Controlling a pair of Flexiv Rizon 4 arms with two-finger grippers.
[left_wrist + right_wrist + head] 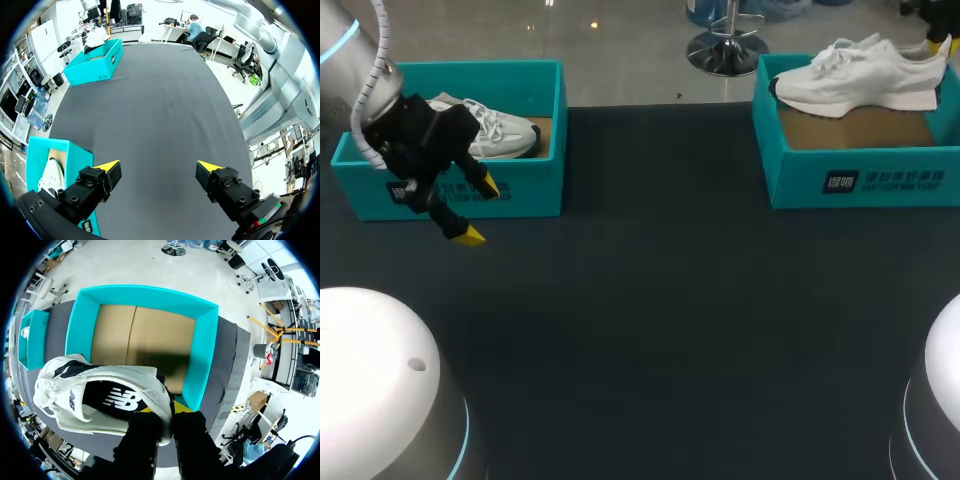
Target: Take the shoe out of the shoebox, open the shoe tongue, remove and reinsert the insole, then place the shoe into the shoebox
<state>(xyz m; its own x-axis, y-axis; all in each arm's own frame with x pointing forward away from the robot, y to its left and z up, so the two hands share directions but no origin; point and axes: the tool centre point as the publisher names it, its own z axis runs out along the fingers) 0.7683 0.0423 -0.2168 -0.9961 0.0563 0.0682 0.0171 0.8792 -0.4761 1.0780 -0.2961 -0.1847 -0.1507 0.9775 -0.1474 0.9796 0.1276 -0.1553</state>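
Over the dark table (660,300), my right gripper (167,411) grasps the white sneaker (100,390) above its teal shoebox (205,355); my left gripper (159,169) hangs released.

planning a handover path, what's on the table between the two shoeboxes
Nothing: in the head view the dark table between the left shoebox and the right shoebox is bare.

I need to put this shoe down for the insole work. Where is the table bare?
The dark table is bare between the left box and right box and across the whole middle. Crowded only in front of the left box, where the left gripper hangs.
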